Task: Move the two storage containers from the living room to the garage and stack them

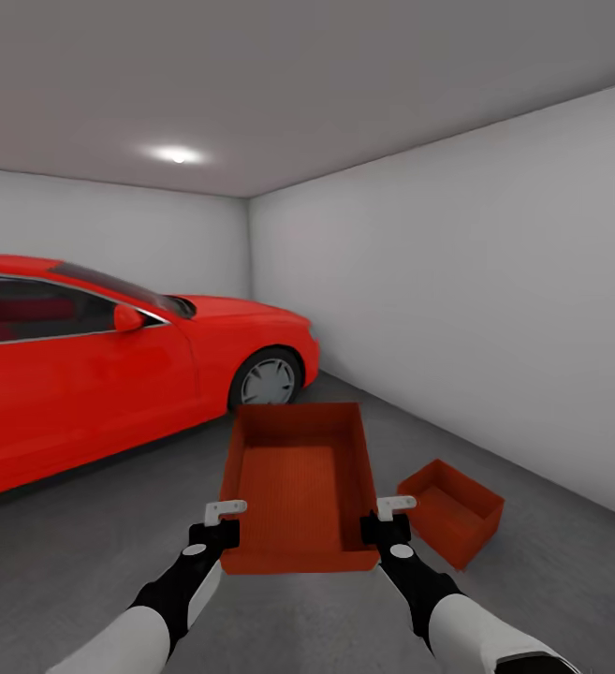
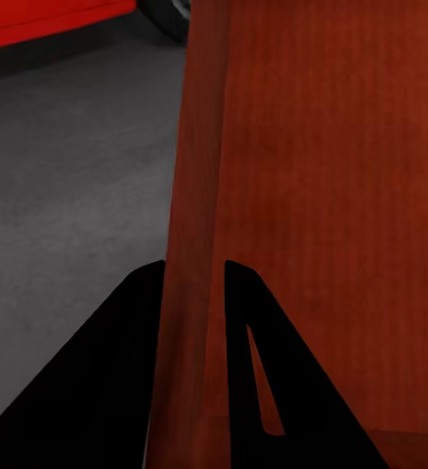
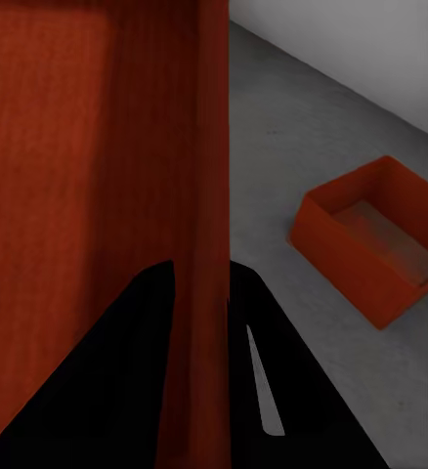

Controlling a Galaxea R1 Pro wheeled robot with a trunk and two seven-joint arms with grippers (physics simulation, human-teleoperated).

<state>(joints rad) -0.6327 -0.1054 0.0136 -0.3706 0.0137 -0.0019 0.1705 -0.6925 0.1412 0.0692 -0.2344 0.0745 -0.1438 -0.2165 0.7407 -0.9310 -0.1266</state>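
Two storage containers here, both orange-red, lidless and empty. One is up in the air, the held container (image 1: 300, 487), carried between two grippers. The other, the container on the floor (image 1: 451, 510), sits on the ground just to the right of the held one and turned at an angle to it. There's also one red car (image 1: 110, 365) on the left and one ceiling light (image 1: 178, 154) far up on the left.

The left gripper (image 1: 223, 526) is pinching the held container's left wall near its near corner, and the left wrist view shows the wall (image 2: 190, 293) running straight between the two dark fingers (image 2: 136, 342). The right gripper (image 1: 389, 520) does the same on the right wall near its near corner, again with one finger (image 3: 136, 352) on each side of the wall. So the bin hangs level between both arms, straight ahead of the robot.

The floor (image 1: 82, 562) is dark grey speckled concrete. This is the garage, with plain white walls (image 1: 457, 300) on the far side and on the right, and a flat grey ceiling.
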